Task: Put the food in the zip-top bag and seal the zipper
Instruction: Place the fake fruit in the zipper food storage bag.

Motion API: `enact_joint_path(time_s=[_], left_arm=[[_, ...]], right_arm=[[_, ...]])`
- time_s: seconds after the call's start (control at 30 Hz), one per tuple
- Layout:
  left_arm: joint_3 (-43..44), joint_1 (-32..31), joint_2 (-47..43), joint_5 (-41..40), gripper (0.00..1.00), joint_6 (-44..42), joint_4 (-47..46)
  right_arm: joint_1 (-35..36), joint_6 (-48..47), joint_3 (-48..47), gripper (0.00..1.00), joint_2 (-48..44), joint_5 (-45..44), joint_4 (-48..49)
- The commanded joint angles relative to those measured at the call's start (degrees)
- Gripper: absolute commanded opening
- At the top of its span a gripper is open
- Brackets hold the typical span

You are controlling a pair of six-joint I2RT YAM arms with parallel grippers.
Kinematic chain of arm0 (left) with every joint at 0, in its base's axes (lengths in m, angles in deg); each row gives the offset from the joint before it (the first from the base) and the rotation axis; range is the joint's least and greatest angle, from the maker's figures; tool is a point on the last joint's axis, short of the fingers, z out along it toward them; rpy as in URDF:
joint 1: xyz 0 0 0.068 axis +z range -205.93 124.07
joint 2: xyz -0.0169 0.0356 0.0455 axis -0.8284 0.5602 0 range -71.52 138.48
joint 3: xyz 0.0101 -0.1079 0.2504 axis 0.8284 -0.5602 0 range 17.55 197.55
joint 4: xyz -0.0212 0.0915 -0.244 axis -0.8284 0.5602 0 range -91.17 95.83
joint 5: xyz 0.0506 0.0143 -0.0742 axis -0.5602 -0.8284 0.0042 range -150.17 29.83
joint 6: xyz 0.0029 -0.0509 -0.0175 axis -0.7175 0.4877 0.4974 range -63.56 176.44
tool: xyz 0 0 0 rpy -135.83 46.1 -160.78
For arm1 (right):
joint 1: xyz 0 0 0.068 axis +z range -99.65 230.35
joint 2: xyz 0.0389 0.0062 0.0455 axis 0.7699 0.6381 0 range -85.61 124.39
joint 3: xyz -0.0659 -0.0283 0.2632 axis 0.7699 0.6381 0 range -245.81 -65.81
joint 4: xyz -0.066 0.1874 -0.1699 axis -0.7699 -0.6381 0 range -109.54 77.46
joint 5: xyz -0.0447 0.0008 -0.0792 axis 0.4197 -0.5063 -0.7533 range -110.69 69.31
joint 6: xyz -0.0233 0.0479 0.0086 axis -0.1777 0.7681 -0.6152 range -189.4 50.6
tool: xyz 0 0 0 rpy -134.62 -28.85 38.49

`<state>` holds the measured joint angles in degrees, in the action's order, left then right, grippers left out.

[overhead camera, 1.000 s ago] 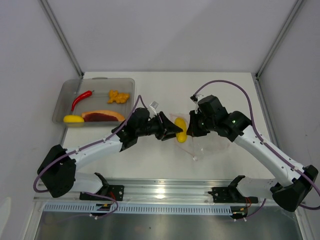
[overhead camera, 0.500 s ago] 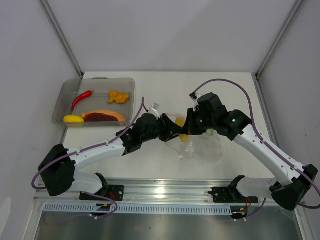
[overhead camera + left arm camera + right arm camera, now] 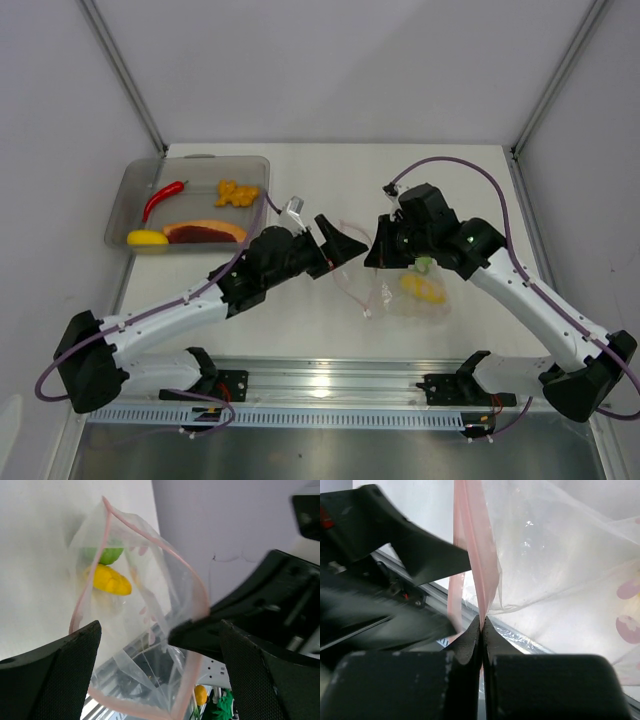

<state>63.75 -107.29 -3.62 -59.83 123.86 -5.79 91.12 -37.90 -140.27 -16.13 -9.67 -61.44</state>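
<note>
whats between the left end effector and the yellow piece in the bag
Only the open mouth of the zip-top bag, edged by the pink zipper; the left wrist view shows it.

We see a clear bag (image 3: 165, 580) blotched with pink, its zipper (image 3: 475, 545) pinkish-red, a yellow piece (image 3: 108, 580), a green fruit (image 3: 107, 555), a grey tray (image 3: 130, 190) and a red chili (image 3: 163, 199).
</note>
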Motion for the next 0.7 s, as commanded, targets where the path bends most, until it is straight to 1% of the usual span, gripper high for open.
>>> enact_joint_path(time_s=[0.0, 0.2, 0.4, 0.47, 0.57, 0.67], left_arm=[[-0.23, -0.77, -4.08, -0.07, 0.99, -4.57, -2.58], [-2.95, -0.85, -8.30, 0.98, 0.99, -7.91, -3.81], [-6.11, -0.85, -13.31, 0.89, 1.00, -13.10, -4.25], [-7.60, -0.85, -16.12, -0.86, 1.00, -13.89, -3.47], [-9.36, -0.85, -20.08, -5.51, 0.99, -13.72, -1.97], [-9.02, -0.85, -22.45, -11.31, 0.99, -10.13, 3.11]], right_arm=[[-0.52, -0.39, -1.66, 0.00, -0.92, -0.04, 1.45], [-0.96, -1.27, -0.08, 0.00, -1.88, -1.18, 1.09], [-0.96, -3.20, 0.80, 0.00, -2.41, -3.20, -0.05], [-0.96, -4.25, 0.63, 0.00, -2.32, -4.43, -0.92], [-0.96, -5.22, 0.71, 0.00, -2.41, -5.23, -1.28], [-0.96, -5.58, 1.50, 0.00, -2.50, -5.23, -0.93]])
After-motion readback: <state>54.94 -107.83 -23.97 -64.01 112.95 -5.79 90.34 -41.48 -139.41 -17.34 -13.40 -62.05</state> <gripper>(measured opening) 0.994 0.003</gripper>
